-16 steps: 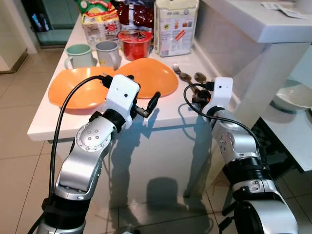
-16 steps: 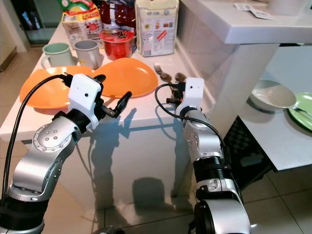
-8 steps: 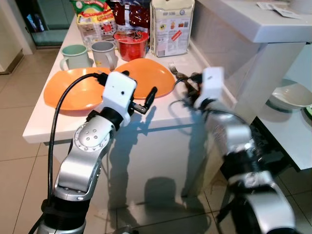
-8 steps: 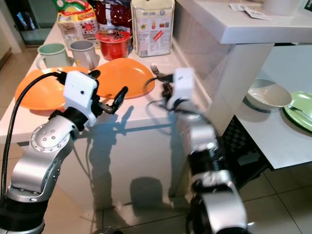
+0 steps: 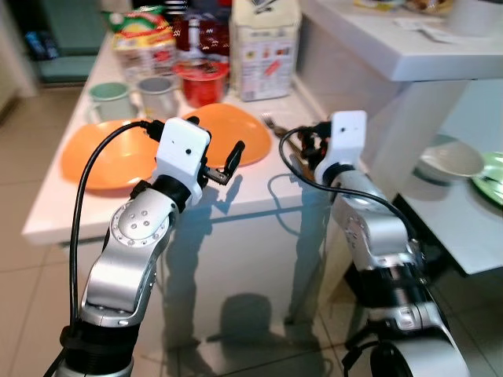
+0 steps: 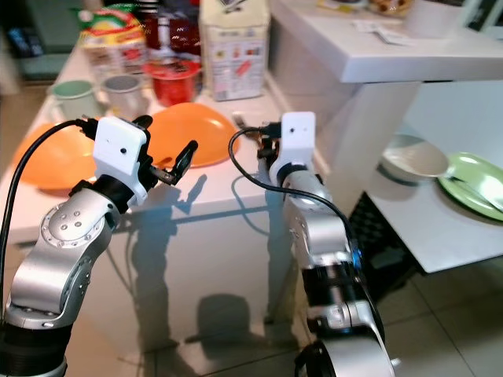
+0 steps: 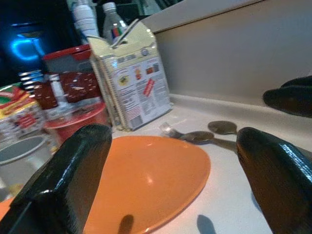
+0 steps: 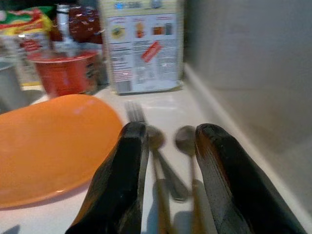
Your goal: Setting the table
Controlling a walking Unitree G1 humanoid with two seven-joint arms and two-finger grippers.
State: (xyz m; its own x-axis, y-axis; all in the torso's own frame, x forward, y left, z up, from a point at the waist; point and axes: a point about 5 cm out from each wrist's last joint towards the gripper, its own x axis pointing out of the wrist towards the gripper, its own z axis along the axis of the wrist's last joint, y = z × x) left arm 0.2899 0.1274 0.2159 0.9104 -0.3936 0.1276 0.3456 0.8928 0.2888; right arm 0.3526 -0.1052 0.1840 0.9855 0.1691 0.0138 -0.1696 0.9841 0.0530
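Right gripper (image 8: 165, 183) has risen over the cutlery (image 8: 163, 146), fingers slightly parted, empty. Left gripper (image 5: 214, 153) hovers wide open over the near orange plate (image 7: 151, 180). Judgement: lower the right, straddle one handle, then close.
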